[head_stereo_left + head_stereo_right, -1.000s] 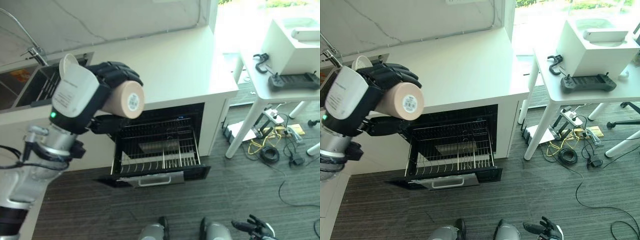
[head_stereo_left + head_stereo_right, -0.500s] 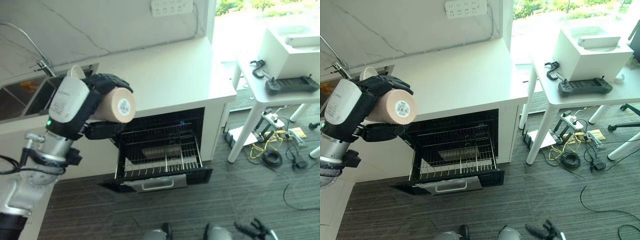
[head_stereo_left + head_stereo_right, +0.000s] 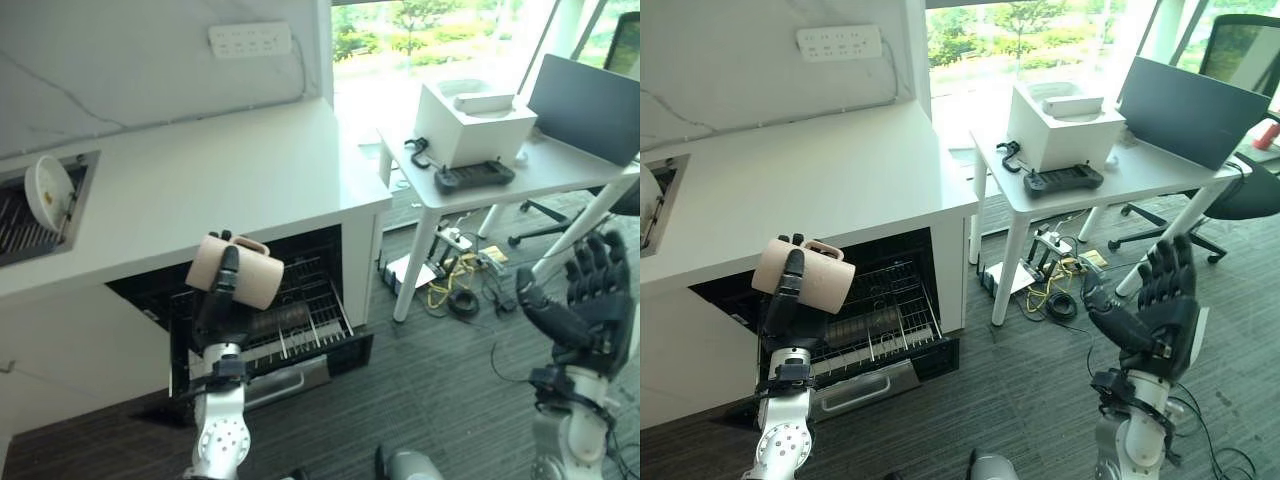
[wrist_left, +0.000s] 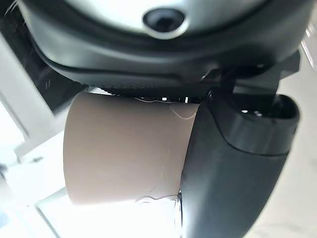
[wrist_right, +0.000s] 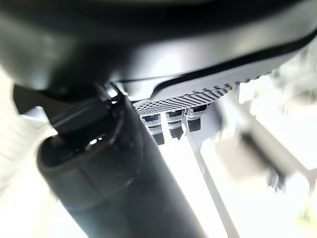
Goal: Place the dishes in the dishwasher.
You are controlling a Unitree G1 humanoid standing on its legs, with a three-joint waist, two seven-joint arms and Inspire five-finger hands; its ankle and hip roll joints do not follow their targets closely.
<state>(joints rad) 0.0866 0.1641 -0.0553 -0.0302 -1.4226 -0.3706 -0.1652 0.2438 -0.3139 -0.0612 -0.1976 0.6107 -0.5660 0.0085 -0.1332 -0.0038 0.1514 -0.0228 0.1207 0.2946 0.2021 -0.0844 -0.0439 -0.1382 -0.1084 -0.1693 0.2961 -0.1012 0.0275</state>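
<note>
A beige mug (image 3: 240, 272) with a handle is held on its side in my left hand (image 3: 220, 305), just above the pulled-out wire rack (image 3: 310, 318) of the open dishwasher. In the left wrist view the mug (image 4: 124, 153) lies between the palm and the thumb (image 4: 233, 168). A brownish cup-like item (image 3: 282, 322) lies in the rack. My right hand (image 3: 590, 295) is raised at the right, fingers spread and straight, holding nothing.
A white plate (image 3: 48, 190) stands in the sink rack at the far left of the white counter (image 3: 200, 180). A white side table (image 3: 500, 178) carries a box, a black controller (image 3: 470, 176) and a laptop. Cables (image 3: 455, 298) lie beneath it.
The camera has moved, shifting the whole picture. My left hand with the mug now stands lower, in front of the dishwasher rack. My right hand has risen into view.
</note>
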